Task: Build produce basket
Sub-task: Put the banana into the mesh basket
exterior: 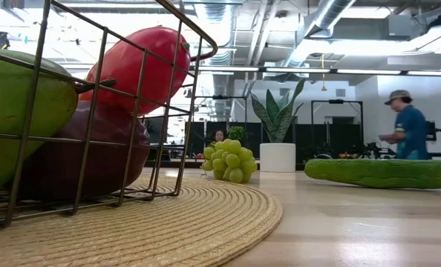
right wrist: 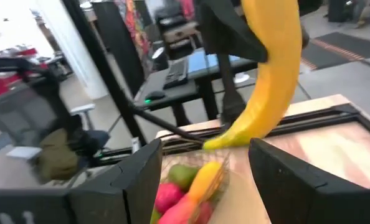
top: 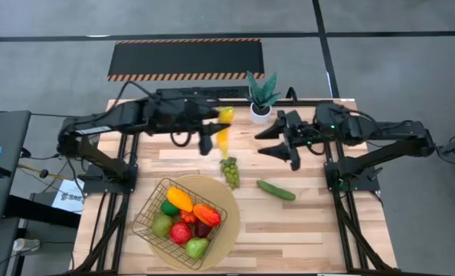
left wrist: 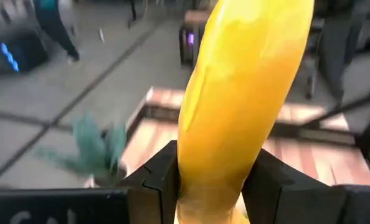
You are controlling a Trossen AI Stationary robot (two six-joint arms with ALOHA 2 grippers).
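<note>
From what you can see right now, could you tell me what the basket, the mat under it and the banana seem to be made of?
Basket: thin metal wire, dark bronze to gold, judging by its open grid of rods.
Mat: woven straw or similar fibre, matte tan, with coiled braided rows.
Banana: probably plastic; uniform glossy yellow, no spots. The left gripper holds it in its jaws above the table.

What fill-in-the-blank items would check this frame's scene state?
1. The left end effector is shut on the ______.
2. The green grapes and cucumber lie on the ______, outside the wire basket.
3. The right end effector, near the potted plant, is open and holds ______.
4. The basket rests on a round woven ______.

Missing words: banana; table; nothing; mat
</note>
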